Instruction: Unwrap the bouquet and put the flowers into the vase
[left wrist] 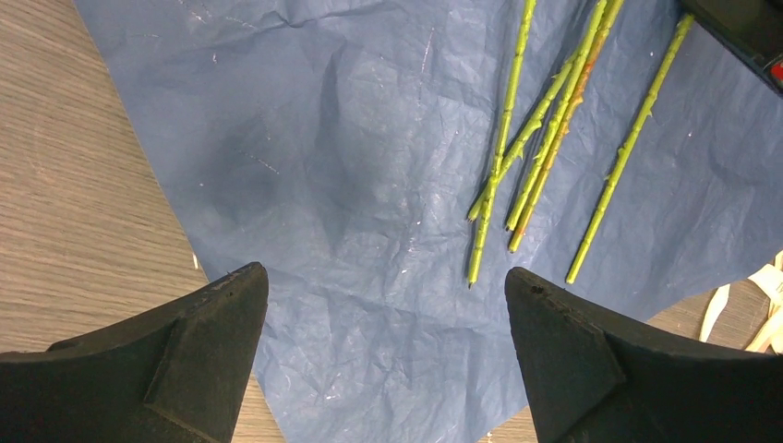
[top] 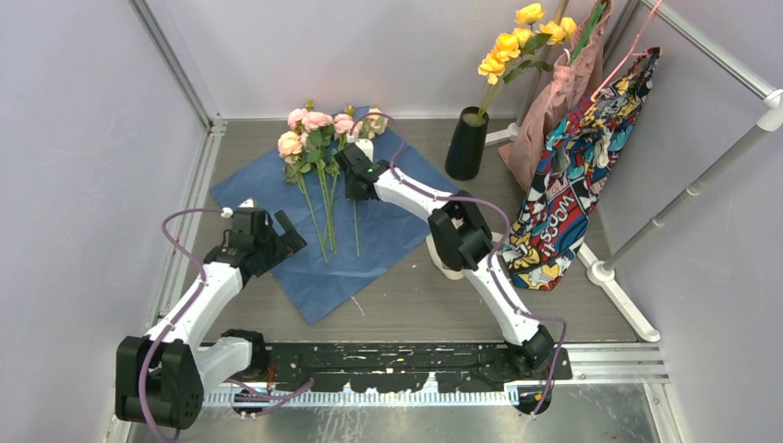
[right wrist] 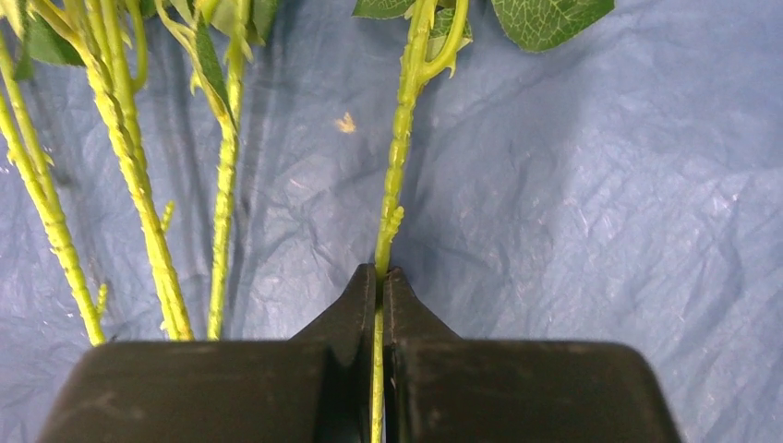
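The bouquet lies unwrapped: its blue paper [top: 397, 231] is spread flat on the table, and the flowers [top: 314, 129], pink blooms on green stems, rest on it. My right gripper [top: 351, 168] is low over the paper, shut on one stem [right wrist: 399, 157] that runs between its jaws [right wrist: 380, 273]; the other stems [right wrist: 129, 185] lie to its left. My left gripper [top: 286, 231] hovers open over the paper's near-left part [left wrist: 323, 138], nothing between its fingers [left wrist: 383, 272], with the stem ends [left wrist: 545, 138] beyond its right finger. The black vase [top: 466, 146] stands at the back right.
Yellow flowers [top: 522, 37] stand in the vase. To its right a pink bag [top: 563, 92] and a colourful printed bag [top: 577, 175] hang on a white rack [top: 628, 295]. Cream strips [left wrist: 739, 309] lie off the paper's near-right edge.
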Robot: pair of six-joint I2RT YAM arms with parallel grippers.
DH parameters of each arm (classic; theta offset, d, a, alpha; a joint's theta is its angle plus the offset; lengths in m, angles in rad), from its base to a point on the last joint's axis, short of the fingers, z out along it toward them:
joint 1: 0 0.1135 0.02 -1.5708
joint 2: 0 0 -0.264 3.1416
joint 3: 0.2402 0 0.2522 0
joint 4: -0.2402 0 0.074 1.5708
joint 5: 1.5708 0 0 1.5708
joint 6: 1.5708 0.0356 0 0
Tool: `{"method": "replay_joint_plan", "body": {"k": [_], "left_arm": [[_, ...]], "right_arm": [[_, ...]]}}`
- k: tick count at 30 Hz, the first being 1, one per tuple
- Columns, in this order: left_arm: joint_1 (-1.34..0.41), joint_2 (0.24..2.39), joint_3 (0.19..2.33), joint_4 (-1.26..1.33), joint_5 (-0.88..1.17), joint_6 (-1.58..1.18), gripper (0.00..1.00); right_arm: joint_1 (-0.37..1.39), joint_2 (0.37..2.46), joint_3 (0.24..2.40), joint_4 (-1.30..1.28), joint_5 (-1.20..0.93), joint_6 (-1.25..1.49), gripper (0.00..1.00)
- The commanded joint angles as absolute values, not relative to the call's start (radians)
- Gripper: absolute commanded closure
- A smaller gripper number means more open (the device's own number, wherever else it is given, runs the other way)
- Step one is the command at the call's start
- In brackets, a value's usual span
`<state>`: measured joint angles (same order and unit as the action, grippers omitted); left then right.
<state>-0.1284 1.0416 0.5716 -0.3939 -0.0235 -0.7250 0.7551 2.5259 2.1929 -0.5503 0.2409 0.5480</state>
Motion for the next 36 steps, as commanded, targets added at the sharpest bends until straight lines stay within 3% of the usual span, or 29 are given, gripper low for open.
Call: {"method": "replay_joint_plan", "body": {"k": [1, 12, 25, 36], "left_arm": [[-0.121, 1.037, 0.571, -0.337, -0.005, -0.711, 0.00], [-0.122, 1.010, 0.564, -0.267, 0.136, -0.707, 0.01], [-0.122, 0.941, 0.509, 0.198, 0.515, -0.989, 0.04], [-0.123, 0.933, 0.508, 0.244, 0.535, -1.011, 0.09]], "right_arm": [[0.767, 2.400, 2.076, -0.520, 0.283, 0.566, 0.99], [0.851, 2.057, 1.842, -0.414, 0.426, 0.500, 0.99], [0.994, 1.835, 1.620, -0.389, 0.402, 0.451, 0.99], [1.105, 1.713, 1.541, -0.385, 0.447, 0.438, 0.99]]}}
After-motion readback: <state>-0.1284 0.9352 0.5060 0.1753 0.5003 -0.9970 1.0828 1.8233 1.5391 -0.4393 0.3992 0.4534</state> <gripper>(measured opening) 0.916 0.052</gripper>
